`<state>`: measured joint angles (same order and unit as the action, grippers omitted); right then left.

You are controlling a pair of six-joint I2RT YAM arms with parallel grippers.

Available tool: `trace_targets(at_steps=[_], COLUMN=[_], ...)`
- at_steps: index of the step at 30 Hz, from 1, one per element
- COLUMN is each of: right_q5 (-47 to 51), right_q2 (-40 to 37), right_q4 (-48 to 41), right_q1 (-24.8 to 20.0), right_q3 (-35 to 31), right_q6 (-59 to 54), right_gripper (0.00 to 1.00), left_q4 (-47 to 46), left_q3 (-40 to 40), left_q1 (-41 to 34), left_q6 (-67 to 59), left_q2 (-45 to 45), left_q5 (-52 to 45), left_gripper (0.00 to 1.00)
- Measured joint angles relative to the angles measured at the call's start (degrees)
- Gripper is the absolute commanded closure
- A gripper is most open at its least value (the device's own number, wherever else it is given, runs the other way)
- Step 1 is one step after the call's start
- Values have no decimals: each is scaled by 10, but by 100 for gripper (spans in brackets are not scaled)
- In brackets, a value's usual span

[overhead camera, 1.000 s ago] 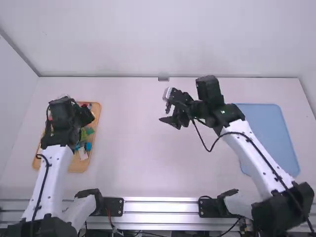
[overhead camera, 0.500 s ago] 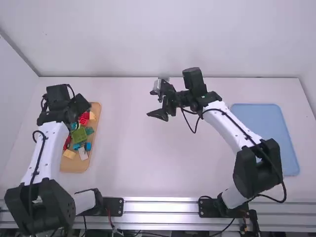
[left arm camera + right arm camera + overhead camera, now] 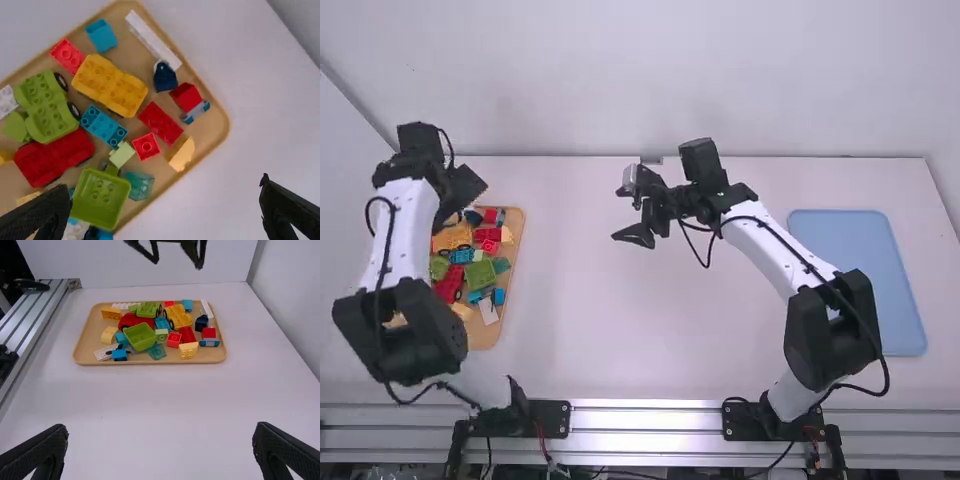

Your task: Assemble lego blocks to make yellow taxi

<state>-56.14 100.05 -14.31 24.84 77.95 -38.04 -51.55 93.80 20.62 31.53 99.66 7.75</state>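
Aloft, left tool [image 3: 447, 208] above blocks [image 3: 110, 86]

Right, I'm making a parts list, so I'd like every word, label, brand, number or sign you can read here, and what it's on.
None that can be read.
Yellow car base and red car base: any marks on them are too small to read.
Wooden tray: no readable text.
Blue mat: no readable text.

Tray [image 3: 84, 347]: matt, wood-like | blocks [image 3: 109, 86]: smooth plastic | rail [image 3: 645, 420]: shiny metal
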Motion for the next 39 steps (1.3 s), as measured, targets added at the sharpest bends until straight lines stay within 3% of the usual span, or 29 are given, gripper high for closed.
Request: trace_targets(at_steps=[9,13,20,29,39], right_q5=[24,28,28,30,30], right_q2=[0,0,0,0,0], right_q4=[0,0,0,0,0], right_q1=[0,0,0,0,1], right_q3=[0,0,0,0,0], right_q6=[0,-1,-2,-1,-1], right_gripper=[1,1,1,2,1], left_q4=[-162,-188,-159,-171,-135], left_q3=[263,315,318,314,303], left_q1=[45,64,78,78,80], left_q6=[0,3,49,259,400], left_q2=[240,324,398,400,400], left_q5=[-24,-33,-32,-35,-30], left_gripper=[1,1,4,4,18])
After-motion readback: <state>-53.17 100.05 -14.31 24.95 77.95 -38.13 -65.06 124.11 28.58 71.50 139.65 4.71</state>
